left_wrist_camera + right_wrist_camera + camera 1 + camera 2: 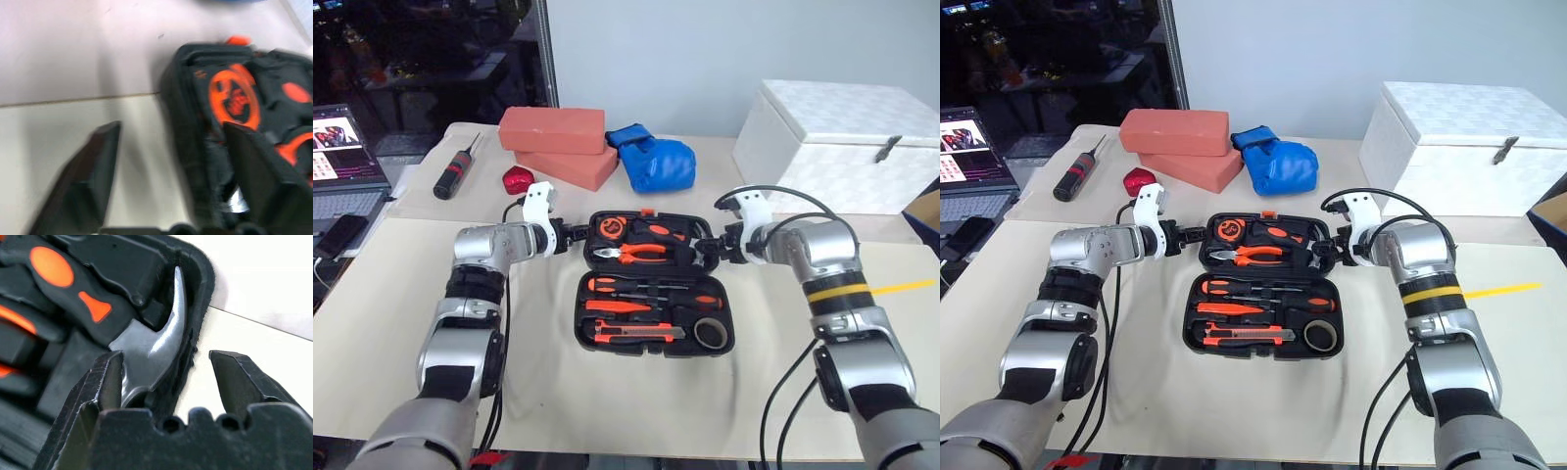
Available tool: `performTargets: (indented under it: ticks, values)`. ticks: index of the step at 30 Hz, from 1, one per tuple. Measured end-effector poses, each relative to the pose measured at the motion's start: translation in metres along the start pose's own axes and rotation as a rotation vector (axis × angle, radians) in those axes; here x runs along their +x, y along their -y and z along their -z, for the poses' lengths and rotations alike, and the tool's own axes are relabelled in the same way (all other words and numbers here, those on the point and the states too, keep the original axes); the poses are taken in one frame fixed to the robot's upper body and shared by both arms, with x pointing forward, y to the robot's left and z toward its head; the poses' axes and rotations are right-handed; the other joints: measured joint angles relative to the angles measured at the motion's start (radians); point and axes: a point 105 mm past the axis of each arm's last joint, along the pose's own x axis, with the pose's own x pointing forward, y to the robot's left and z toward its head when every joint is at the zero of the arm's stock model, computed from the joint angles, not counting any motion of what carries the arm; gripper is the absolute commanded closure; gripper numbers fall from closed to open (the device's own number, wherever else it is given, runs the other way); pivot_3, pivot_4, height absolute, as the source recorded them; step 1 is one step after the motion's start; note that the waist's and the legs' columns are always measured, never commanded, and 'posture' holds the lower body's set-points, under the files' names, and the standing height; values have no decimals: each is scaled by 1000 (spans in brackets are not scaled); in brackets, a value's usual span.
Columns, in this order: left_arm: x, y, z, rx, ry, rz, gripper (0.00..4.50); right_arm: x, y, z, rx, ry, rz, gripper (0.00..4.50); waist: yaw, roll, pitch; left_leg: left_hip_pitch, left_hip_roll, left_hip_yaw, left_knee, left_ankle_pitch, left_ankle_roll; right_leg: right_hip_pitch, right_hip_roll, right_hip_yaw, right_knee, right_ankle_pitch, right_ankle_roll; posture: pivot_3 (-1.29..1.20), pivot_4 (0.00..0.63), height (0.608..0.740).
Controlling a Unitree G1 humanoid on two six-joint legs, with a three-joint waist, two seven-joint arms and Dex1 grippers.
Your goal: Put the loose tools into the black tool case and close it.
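Observation:
The black tool case [579, 318] lies open in the middle of the table, its lid half on the far side. Two orange-and-black screwdrivers [636, 287] and a utility knife [636, 334] rest in the near half's recesses. My left gripper [576, 235] is at the lid's left edge. In the left wrist view its fingers [98, 161] are apart, with the case rim [176, 98] between them. My right gripper [708, 250] is at the lid's right edge, open, one finger [105, 377] over the hammer head [151, 347] and the other outside the rim [203, 279].
Pliers [631, 254], a tape measure [610, 227] and a tape roll [710, 334] also sit in the case. Behind it are red bricks [553, 129], a blue glove [654, 162], a white box [842, 142] and a black screwdriver with a red band [453, 174]. A laptop [342, 157] stands far left.

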Motion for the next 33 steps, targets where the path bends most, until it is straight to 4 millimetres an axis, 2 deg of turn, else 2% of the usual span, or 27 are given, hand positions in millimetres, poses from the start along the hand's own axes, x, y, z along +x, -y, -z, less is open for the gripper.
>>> performTargets:
  ticks: [1,2,3,4,6,16,19,22,28,33]
  values:
    - [1,1,0,9,-8,16,2897,1,2,-2,0,3,2,2850,-1,0,0,0,0,0,-1,0,0,0,0,0,0,0,0,0,150,740]
    - [2,3,0,11,-10,32,3381,1,3,-2,-1,4,1,3304,-3,0,0,0,0,0,-1,0,0,0,0,0,0,0,0,0,150,740]
    - [2,4,0,11,-12,45,3464,1,3,-2,-3,6,-1,3396,-4,0,0,0,0,0,-1,0,0,0,0,0,0,0,0,0,150,740]
    - [3,5,-1,8,-17,57,3988,1,4,-2,-2,4,-2,3913,-7,0,0,1,0,0,-1,0,0,0,0,0,1,0,0,0,150,740]
    - [2,5,-1,4,-22,61,4497,-1,7,0,-4,-8,-4,4462,-9,0,0,2,0,-1,-1,0,0,0,0,0,3,0,0,0,150,740]
    - [0,5,-2,40,2,98,4497,-10,6,6,14,19,-45,4462,-10,0,0,2,-1,-1,-1,1,-1,0,0,0,3,0,0,0,150,740]
    - [-4,6,-6,139,62,112,4497,-13,5,4,-20,92,-49,4462,-12,0,0,1,-1,-1,-1,1,-2,-1,0,1,3,0,0,0,150,740]
    - [-11,8,-12,302,138,118,4497,-18,3,-6,-79,198,-54,4462,-13,0,1,-1,-1,-1,-2,3,-4,-5,0,1,6,1,-1,0,150,740]
    - [-18,18,-31,486,277,123,4497,-31,5,-27,-170,367,-53,4462,-9,0,2,-6,-1,-1,-1,5,-4,-8,0,1,5,3,-1,0,150,740]
    - [-36,27,-25,714,386,166,4497,-60,0,-15,-272,469,-59,4462,-2,1,1,-9,0,-1,-4,4,-3,-10,-1,0,5,3,0,0,150,740]
